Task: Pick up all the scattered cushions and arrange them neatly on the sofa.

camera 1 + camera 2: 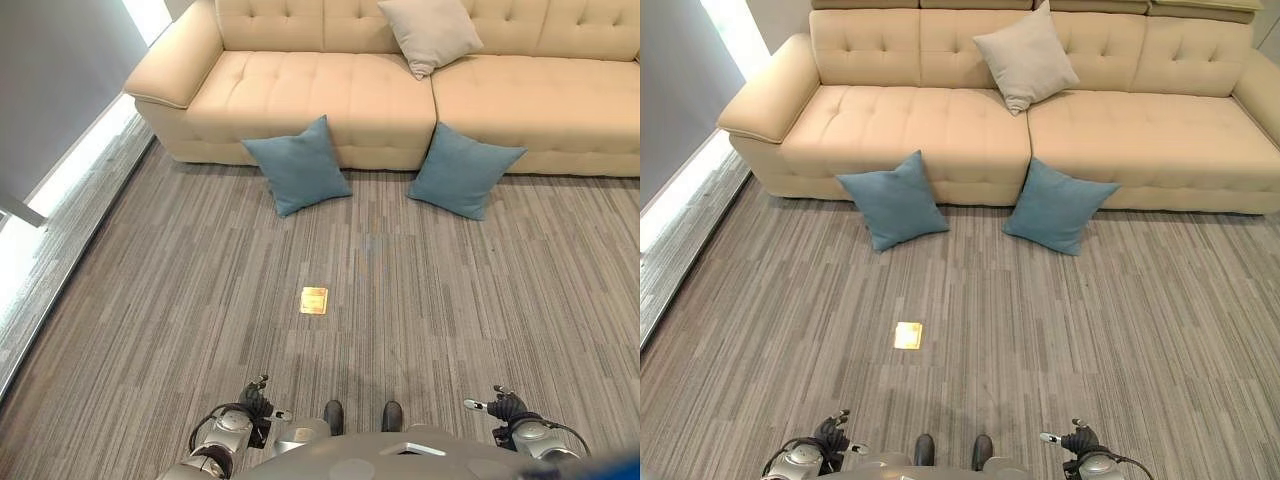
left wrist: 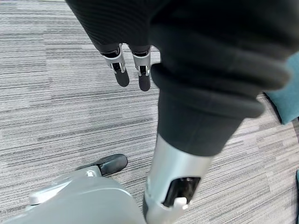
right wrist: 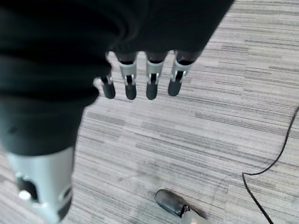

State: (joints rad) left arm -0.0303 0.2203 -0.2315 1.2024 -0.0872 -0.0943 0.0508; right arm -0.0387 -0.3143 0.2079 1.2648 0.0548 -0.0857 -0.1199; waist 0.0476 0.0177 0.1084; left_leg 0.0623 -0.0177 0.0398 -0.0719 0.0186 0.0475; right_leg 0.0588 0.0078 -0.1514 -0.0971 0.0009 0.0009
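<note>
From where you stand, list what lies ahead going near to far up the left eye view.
Brass floor plate → left blue cushion and right blue cushion leaning against the sofa front → sofa → grey cushion on its seat.

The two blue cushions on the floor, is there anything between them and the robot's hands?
Only a flat plate. Open carpet lies between both hands, left hand and right hand, and the left blue cushion and right blue cushion against the sofa. A flat brass floor plate sits flush between.

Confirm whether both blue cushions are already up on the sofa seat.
No: the left blue cushion and the right blue cushion stand on the carpet, leaning against the front of the sofa.
</note>
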